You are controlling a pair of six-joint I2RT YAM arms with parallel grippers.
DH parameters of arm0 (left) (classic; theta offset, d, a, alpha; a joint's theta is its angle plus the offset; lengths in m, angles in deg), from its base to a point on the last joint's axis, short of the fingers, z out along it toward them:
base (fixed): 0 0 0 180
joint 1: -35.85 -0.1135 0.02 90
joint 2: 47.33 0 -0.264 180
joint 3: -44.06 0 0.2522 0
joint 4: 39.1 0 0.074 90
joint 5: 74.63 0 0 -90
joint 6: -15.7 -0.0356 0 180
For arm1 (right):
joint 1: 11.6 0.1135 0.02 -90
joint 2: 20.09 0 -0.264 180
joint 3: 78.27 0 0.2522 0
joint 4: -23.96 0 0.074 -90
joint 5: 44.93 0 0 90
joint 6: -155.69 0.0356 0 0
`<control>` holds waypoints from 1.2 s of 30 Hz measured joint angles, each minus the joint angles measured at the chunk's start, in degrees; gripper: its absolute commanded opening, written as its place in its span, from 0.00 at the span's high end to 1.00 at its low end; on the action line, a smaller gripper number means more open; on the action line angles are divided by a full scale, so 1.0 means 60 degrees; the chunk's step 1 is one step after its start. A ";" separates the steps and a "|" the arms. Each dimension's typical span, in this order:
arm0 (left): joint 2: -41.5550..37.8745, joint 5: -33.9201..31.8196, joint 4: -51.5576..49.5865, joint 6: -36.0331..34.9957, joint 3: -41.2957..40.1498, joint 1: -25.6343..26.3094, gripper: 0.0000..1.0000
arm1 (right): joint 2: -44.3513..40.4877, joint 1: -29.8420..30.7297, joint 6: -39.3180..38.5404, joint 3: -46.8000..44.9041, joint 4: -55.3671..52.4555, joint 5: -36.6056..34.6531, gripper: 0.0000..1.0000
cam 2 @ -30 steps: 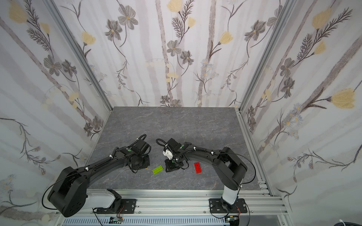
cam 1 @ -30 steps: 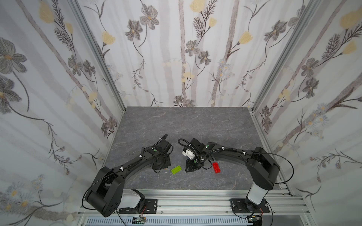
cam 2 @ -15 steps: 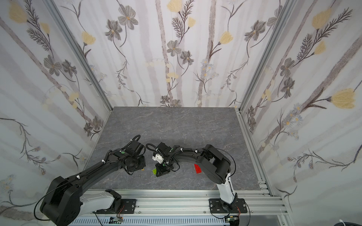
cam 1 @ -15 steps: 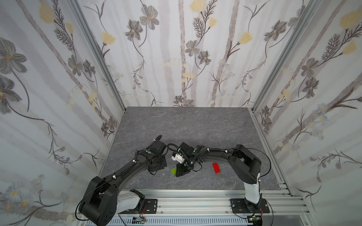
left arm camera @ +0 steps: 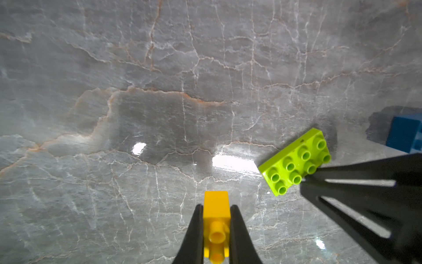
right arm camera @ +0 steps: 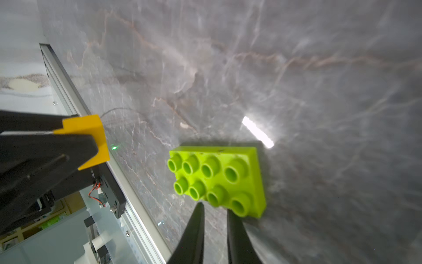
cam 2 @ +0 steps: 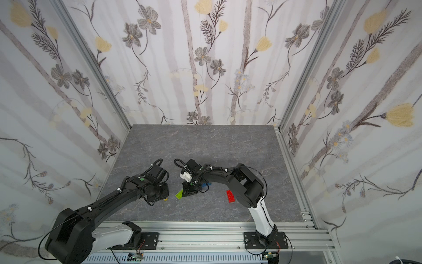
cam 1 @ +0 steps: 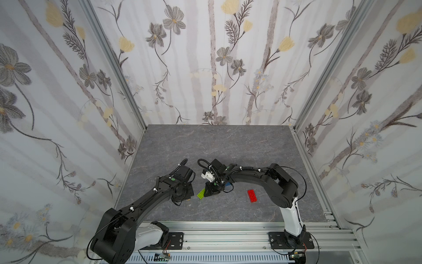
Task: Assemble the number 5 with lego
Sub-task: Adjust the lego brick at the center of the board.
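Yellow plastic sat clamped between the fingers of the left gripper (left arm camera: 216,205): the yellow brick (left arm camera: 216,219), studs toward the wrist, was held low over the table (cam 1: 205,146). At about its three o'clock in a top view the lime-green brick (cam 2: 179,194) lay flat, studs up, with nothing joined to it. The right gripper (right arm camera: 214,208) had its fingers nearly together on nothing, tips at that brick's long edge; whether they touched it could not be told. At the lime-green brick's two o'clock lay the blue brick (left arm camera: 405,134), and well apart at three o'clock the red brick (cam 1: 251,196). The step looked like seating yellow on lime-green. It would go best by bracing the lime-green brick against sliding on the glossy stone, levelling the yellow brick over one end pair of studs, then pressing straight down. No brand, label or writing was readable
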 measured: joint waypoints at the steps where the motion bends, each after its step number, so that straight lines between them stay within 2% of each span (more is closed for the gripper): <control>1: 0.0000 0.0025 0.0000 0.0018 -0.0004 0.0000 0.98 | 0.0055 -0.0022 0.0000 0.0066 0.0047 0.0007 0.80; 16: -0.0153 0.0040 -0.0004 0.0066 -0.0080 0.0000 0.98 | 0.0226 0.0470 0.0047 0.0051 0.0459 0.0525 0.78; 29: -0.0233 0.0047 0.0000 0.0168 -0.0113 -0.0011 0.98 | 0.0965 0.0452 0.0342 0.1264 0.0619 0.0197 0.77; 36: 0.0051 0.0055 0.0044 0.0229 0.0146 -0.0018 1.00 | 0.0175 0.0109 0.0401 0.0699 0.0608 -0.0157 0.75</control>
